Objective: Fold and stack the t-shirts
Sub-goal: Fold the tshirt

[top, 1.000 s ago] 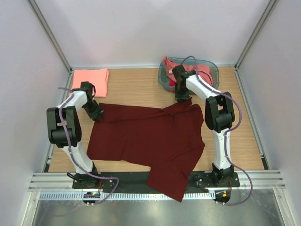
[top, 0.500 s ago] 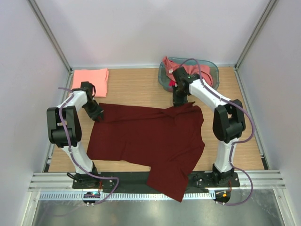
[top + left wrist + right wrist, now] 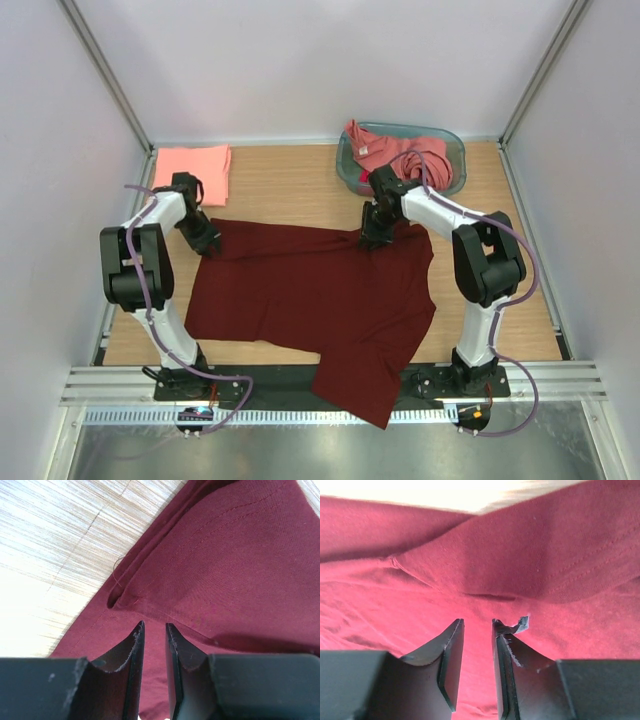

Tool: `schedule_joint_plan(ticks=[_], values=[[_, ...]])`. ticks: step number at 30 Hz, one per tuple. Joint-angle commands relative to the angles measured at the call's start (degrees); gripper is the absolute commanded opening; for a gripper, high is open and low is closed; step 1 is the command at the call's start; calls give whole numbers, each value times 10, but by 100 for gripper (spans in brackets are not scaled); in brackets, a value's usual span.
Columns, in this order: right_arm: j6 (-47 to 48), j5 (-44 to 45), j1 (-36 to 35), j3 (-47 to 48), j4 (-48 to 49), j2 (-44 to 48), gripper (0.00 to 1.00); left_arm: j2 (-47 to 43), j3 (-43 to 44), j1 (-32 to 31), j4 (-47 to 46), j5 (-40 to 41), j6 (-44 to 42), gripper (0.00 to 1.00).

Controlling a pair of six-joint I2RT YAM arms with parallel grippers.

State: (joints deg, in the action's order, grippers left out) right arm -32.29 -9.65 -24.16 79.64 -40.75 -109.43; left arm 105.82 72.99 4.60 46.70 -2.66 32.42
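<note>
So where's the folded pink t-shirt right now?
In the top view, the folded pink t-shirt lies at the table's far-left corner, just beyond the left pincer.

Dark maroon t-shirt point(image 3: 310, 290), salmon-pink folded t-shirt point(image 3: 191, 170), teal basket point(image 3: 452, 145), black claws.

Wooden table point(image 3: 290, 190), plain white walls point(image 3: 320, 60), metal corner posts point(image 3: 105, 75)

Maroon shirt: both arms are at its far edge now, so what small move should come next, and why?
Probably lower the right gripper and close it on the far edge of the maroon shirt. Its jaws stand slightly apart with no cloth between them, over a rumpled fold. The left gripper is already at the opposite far corner, so a matching hold would let both arms tension the edge.
</note>
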Motion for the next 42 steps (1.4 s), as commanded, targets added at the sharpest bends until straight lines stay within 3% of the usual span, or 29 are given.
schedule_joint_plan(ticks=[1, 21, 27, 33, 42], values=[[-6, 16, 0, 14, 20, -9, 36, 5, 20, -2, 0, -3, -7, 24], [-3, 93, 0, 59, 2, -56, 36, 21, 39, -2, 5, -5, -8, 25], [-9, 87, -2, 47, 44, -51, 27, 25, 41, -2, 5, -4, -9, 24], [-15, 94, -2, 37, 67, -39, 1, 27, 43, -2, 6, -5, -8, 24], [-51, 79, -11, -3, 26, 35, 1, 25, 46, -3, 7, -5, -10, 25]])
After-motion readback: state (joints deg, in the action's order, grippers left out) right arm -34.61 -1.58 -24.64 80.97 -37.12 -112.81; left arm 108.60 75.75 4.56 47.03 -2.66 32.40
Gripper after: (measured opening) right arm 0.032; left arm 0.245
